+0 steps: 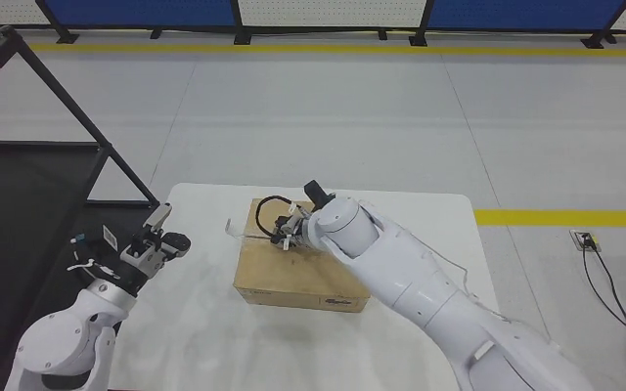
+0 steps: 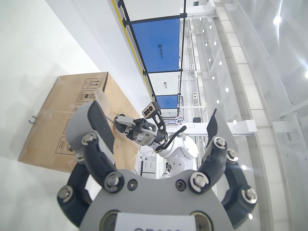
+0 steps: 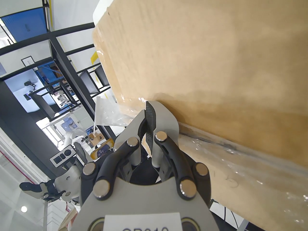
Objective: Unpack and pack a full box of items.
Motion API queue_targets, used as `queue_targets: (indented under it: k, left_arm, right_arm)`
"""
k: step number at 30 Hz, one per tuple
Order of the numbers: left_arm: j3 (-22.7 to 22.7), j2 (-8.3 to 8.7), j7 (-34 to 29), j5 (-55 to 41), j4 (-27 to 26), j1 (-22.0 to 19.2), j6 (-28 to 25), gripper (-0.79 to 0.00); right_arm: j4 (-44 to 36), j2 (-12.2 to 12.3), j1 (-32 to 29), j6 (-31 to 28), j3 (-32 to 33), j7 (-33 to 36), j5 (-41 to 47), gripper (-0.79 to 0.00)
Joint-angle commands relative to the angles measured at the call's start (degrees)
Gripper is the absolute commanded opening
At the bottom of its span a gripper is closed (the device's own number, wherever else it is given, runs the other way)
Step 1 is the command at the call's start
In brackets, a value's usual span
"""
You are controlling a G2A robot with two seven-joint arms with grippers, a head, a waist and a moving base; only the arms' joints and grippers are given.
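Box sits under right gripper, pinched on tape; left gripper wide open.

the left arm and right arm wear white rounded shells. the left end effector and right end effector share a grey base plate, black links pinned by silver screws, grey fingers with black ribbed pads, and a white label. a black cable loops beside the right wrist.
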Motion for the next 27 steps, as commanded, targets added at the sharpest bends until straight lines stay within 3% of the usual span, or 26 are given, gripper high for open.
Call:
queue_targets:
  k: [1,8,13,27]
  left_arm:
    - [0.1,0.04,0.0,0.1,-0.4,-0.1,0.0,0.000]
    - [0.4,0.19,0.1,0.1,-1.0,-0.3,0.2,0.000]
    - [0.4,0.32,0.1,0.1,-1.1,-0.7,0.2,0.000]
    - [0.4,0.65,0.4,0.0,-0.8,-1.4,0.2,0.000]
  right_arm:
    - [-3.5,1.8,-1.6,1.0,2.3,0.3,-1.6,-0.785]
    - [-18.6,7.8,-9.6,8.0,10.3,0.6,-8.6,-0.785]
    - [-25.2,10.5,-13.9,14.0,14.8,1.7,-12.4,-0.785]
    - [-24.9,11.7,-15.6,19.0,18.5,1.5,-14.1,-0.785]
